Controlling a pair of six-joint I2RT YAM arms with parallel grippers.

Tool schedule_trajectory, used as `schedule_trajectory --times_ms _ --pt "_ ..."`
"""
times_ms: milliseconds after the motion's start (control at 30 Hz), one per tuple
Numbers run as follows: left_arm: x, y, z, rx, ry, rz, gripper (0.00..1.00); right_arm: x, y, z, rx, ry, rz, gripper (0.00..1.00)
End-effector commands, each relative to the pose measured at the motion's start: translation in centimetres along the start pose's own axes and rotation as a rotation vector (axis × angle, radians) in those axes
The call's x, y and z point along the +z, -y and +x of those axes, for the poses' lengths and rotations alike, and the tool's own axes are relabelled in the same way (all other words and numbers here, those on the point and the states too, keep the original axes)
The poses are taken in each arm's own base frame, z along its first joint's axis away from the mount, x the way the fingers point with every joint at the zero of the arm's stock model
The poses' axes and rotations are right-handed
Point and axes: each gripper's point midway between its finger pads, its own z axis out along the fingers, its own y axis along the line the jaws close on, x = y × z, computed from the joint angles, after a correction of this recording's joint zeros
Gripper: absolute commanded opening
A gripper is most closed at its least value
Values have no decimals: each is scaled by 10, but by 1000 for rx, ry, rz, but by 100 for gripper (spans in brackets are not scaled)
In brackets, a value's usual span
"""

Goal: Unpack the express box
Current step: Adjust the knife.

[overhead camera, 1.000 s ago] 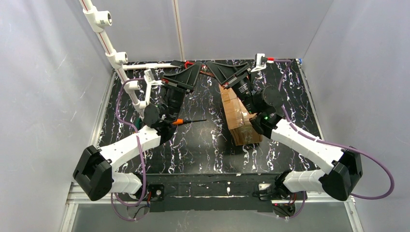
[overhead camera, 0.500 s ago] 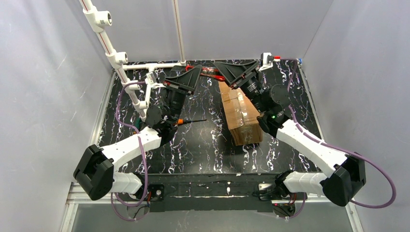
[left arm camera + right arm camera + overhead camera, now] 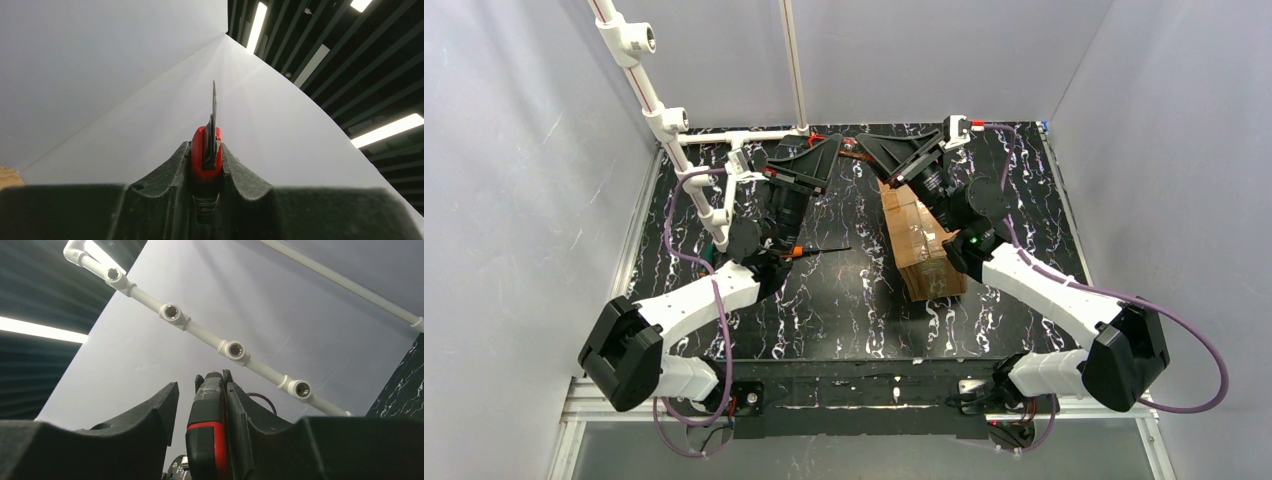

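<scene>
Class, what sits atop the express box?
The express box shows nothing loose on its visible top. The right arm and end effector overhang its far end, hiding that part.

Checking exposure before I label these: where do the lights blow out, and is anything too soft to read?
Left wrist view: ceiling light strips blown out, the cutter sharp. Right wrist view: one strip glares at left; foreground dark. Top view: evenly lit, the express box clear.
</scene>
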Motion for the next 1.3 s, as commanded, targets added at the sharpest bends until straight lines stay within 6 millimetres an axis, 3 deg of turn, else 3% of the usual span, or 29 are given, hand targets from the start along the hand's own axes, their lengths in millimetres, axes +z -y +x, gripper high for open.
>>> schedule_trajectory --times_ms 0,100,167,333,433,467,533,567,700,800,867,1000,1100,1267 --pt "9 17 -14 10 64 50 0 2 -26 -4 24 29 -94 49" --pt "9 15 -13 23 71 43 0 4 -22 -1 27 27 -80 58" --pt "9 16 -14 31 74 45 0 4 -18 -4 28 57 -70 58" --pt "8 13 -9 34 70 36 0 11 -11 -1 17 46 -48 1" --pt "5 9 -3 72 45 33 0 4 -4 -12 -44 100 -3 1" --pt "0 4 -2 110 28 18 9 2 2 -23 -78 109 32 1" --pt "-16 -17 3 162 -29 -84 51 -1 2 -52 -146 137 56 1" --pt "-28 -32 5 188 -61 -159 62 -4 0 -66 -171 159 57 1" --pt "-67 -65 18 246 -181 -285 88 -8 16 -99 -311 199 153 1" --pt "-103 -86 37 285 -354 -368 88 -3 24 -119 -472 167 220 1" --pt "-127 -97 53 323 -496 -414 87 4 18 -133 -685 123 294 1" --pt "-164 -115 88 393 -809 -519 86 -4 37 -157 -985 37 600 1" --pt "-165 -119 106 389 -911 -534 86 -8 40 -159 -1085 10 657 1" --pt "-143 -131 121 406 -977 -598 89 -11 39 -156 -1223 -15 728 1"
